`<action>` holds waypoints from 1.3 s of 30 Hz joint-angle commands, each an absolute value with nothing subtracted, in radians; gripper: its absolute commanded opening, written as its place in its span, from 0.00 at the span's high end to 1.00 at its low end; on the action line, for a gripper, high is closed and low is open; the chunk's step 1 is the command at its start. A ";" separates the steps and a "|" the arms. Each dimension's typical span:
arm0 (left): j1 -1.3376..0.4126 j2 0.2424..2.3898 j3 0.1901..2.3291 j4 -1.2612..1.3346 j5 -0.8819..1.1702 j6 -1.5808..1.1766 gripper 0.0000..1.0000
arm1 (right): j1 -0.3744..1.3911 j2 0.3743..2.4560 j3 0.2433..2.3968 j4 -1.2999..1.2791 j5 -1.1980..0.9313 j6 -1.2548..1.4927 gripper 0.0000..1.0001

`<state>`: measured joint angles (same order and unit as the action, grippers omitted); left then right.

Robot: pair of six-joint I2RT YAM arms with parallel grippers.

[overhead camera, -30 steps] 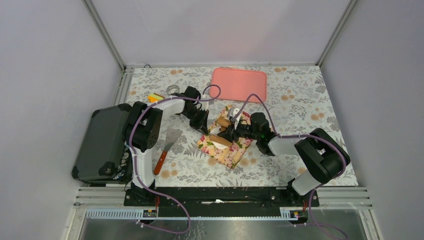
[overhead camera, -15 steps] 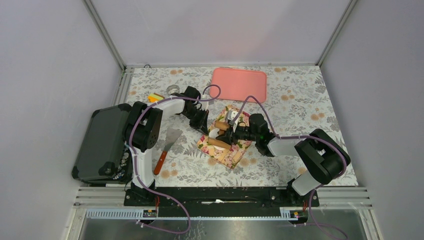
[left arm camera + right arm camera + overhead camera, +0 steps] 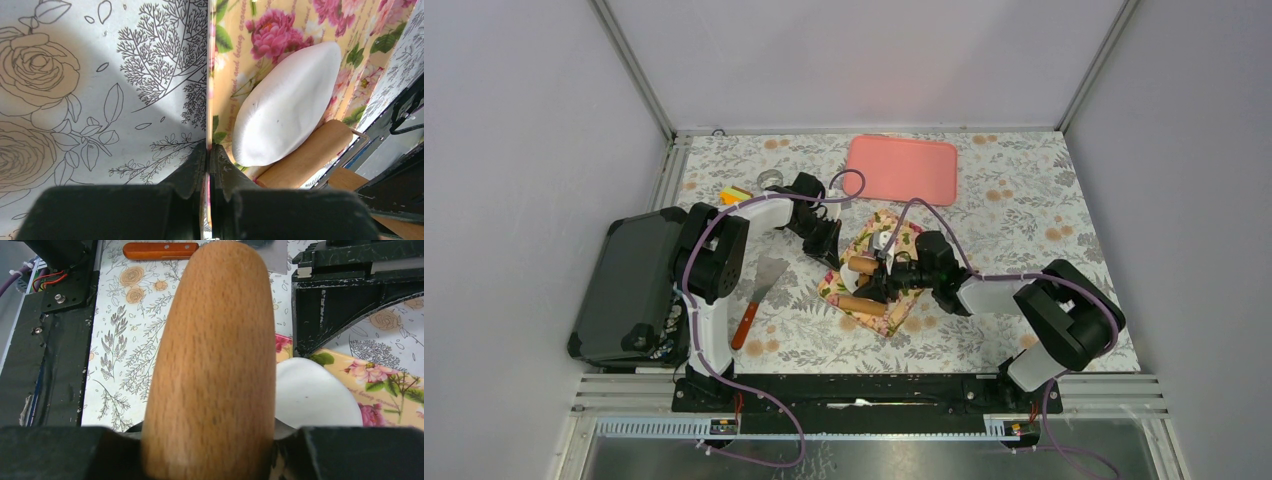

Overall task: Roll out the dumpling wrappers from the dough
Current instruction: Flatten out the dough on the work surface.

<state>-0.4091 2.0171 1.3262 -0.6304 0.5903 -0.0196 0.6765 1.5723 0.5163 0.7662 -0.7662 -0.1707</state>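
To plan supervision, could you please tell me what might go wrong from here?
The left jaws pinch only the thin edge of the mat, so a push from the rolling pin might pull it loose. The dough is a thick lump and could slide instead of flattening.

Right wrist: rolling pin point(image 3: 215, 365) blocks most of the dough point(image 3: 315, 400) — top view, dough too small to judge shape.

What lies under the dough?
The dough lies on a floral mat. The rolling pin covers one edge of the dough, so what is under that edge cannot be seen.
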 commanded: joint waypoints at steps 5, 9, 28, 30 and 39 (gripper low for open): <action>-0.385 2.057 1.292 -0.650 0.482 0.003 1.00 | 0.656 1.495 0.517 0.449 -0.745 -0.141 1.00; -0.385 2.056 1.293 -0.651 0.482 -0.008 1.00 | 0.653 1.461 0.518 0.482 -0.661 -0.139 1.00; -0.385 2.053 1.289 -0.650 0.485 -0.008 1.00 | 0.602 1.364 0.620 0.273 -0.350 -0.148 1.00; -0.385 2.052 1.290 -0.650 0.485 -0.008 1.00 | 0.599 1.354 0.644 0.221 -0.317 -0.172 1.00; -0.385 2.051 1.287 -0.650 0.489 -0.008 1.00 | 0.521 1.284 0.676 0.080 -0.222 -0.302 1.00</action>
